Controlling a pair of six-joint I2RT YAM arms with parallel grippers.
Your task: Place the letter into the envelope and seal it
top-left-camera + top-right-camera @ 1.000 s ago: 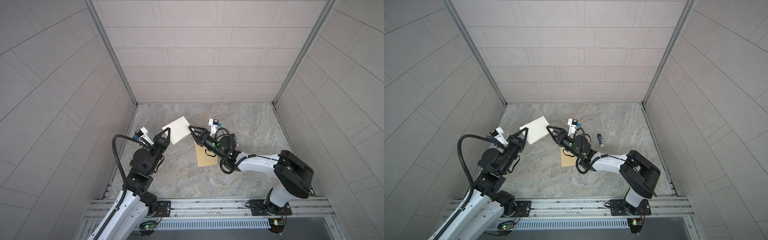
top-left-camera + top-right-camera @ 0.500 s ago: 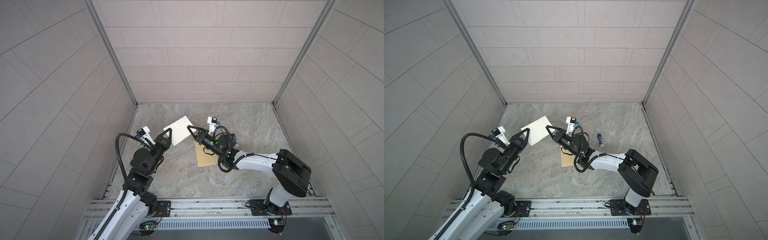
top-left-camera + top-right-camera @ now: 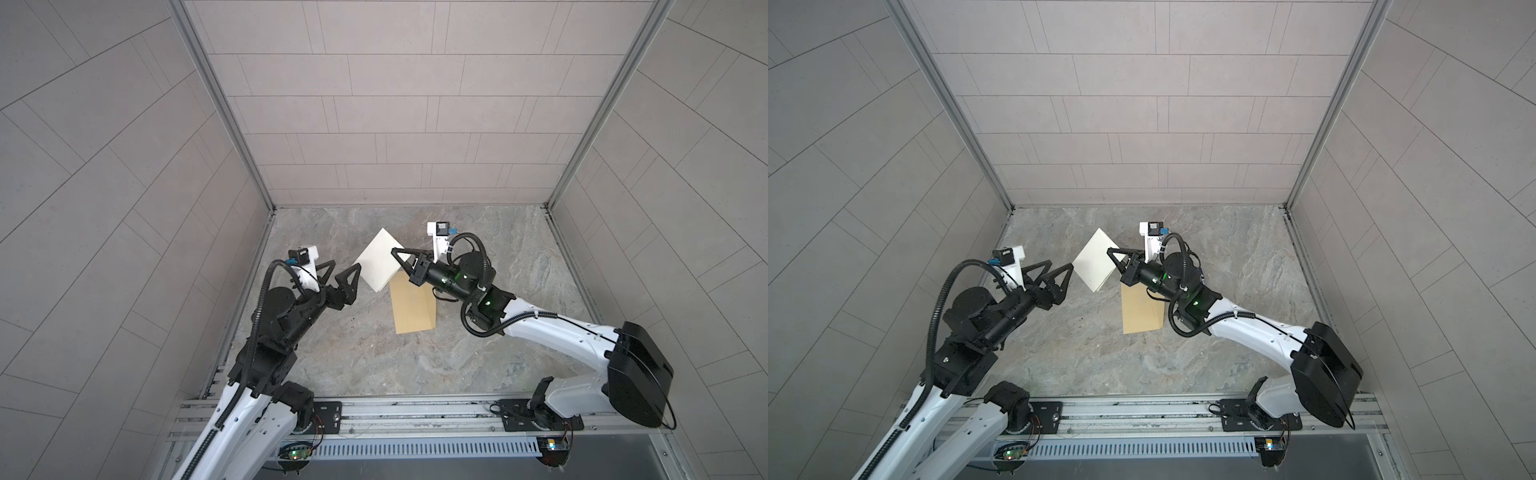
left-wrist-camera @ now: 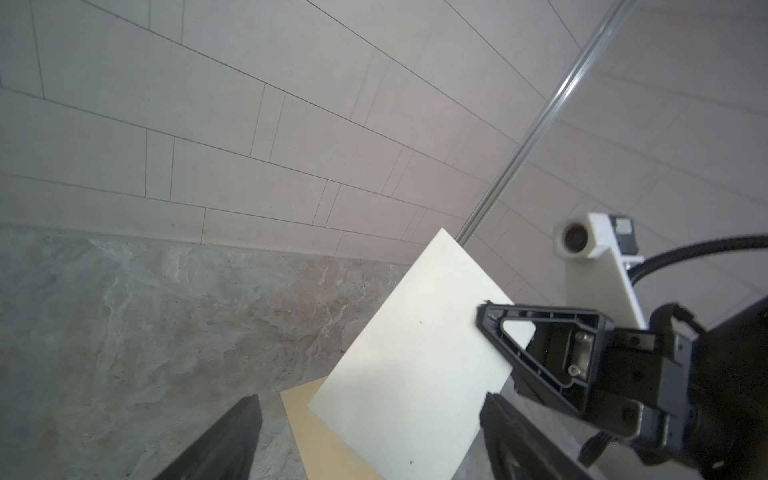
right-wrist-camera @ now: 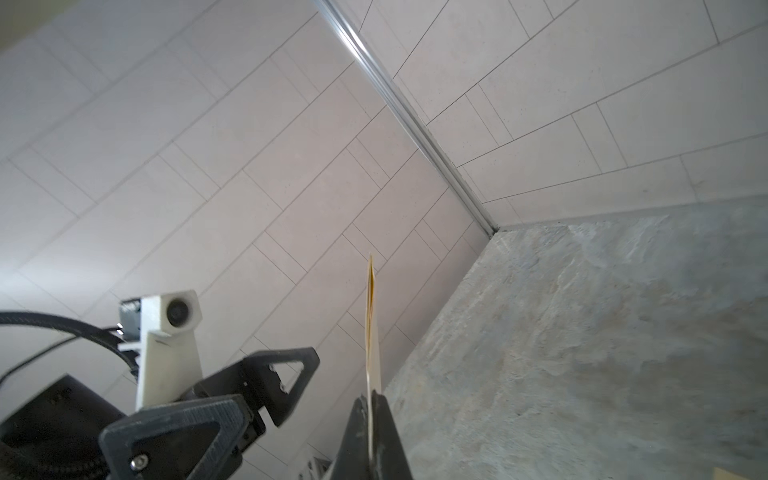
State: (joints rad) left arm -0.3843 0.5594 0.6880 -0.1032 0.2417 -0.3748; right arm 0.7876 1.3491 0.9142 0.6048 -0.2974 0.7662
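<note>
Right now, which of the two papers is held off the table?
The pale letter, pinched in the right fingers; the tan envelope lies flat on the table.

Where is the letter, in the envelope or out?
Out: the right gripper holds the letter in the air; the envelope lies apart, below it.

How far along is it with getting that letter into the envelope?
Done: the letter is lifted off the table. In hand: the right jaws are shut on its edge, holding it in the air; the left jaws stand open beside it. Left: the envelope lies flat on the table with the letter wholly outside it, so inserting and sealing are not yet done.
</note>
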